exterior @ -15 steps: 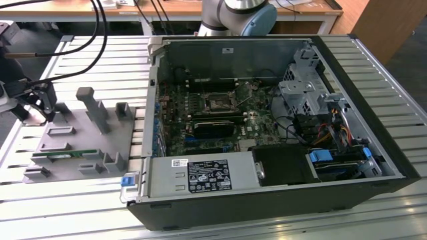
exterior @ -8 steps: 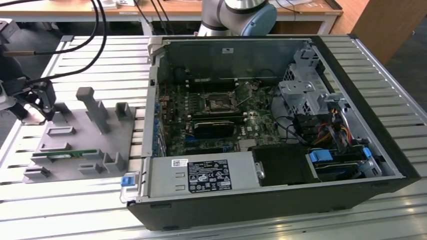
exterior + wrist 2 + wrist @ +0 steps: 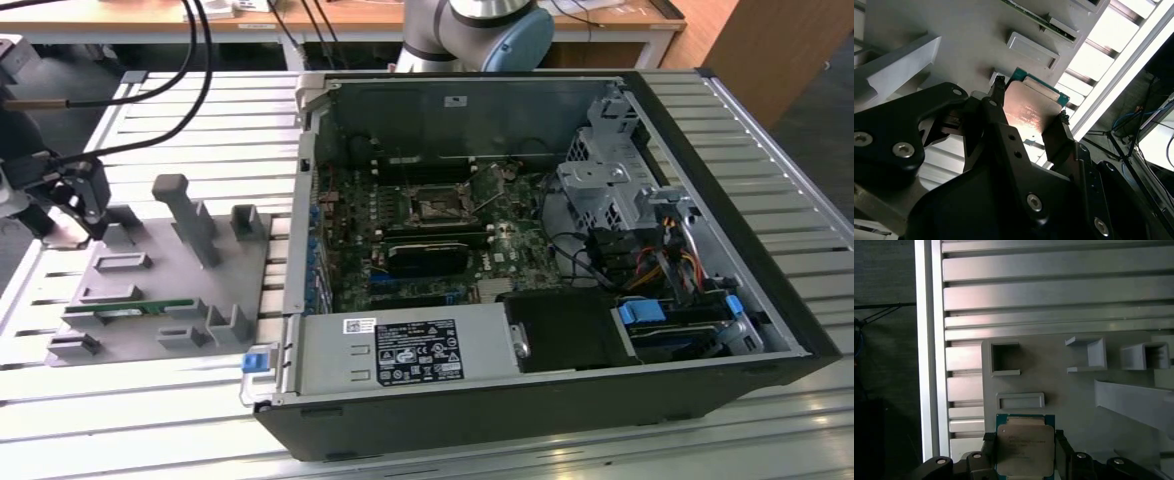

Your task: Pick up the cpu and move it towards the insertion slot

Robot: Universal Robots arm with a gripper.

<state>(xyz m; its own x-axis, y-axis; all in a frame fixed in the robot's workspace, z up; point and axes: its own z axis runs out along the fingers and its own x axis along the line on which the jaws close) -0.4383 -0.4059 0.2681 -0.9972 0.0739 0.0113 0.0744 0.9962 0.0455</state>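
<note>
The black 2-finger gripper (image 3: 1029, 102) has its jaws clamped on opposite edges of the silvery-grey square cpu (image 3: 1025, 450), held between them over the grey plastic fixture plate (image 3: 1074, 405). That thin edge hold could slip and tilt the chip. The shiny-framed square insertion slot (image 3: 438, 207) lies well away from the jaws, behind the computer case's pale metal wall (image 3: 310, 180), a likely snag.

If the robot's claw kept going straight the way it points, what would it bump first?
Probably the flat grey plastic holder tray beneath it. The gripper points down at it, with the silvery square cpu between its fingers, so the cpu would touch first. Gap unclear.
</note>
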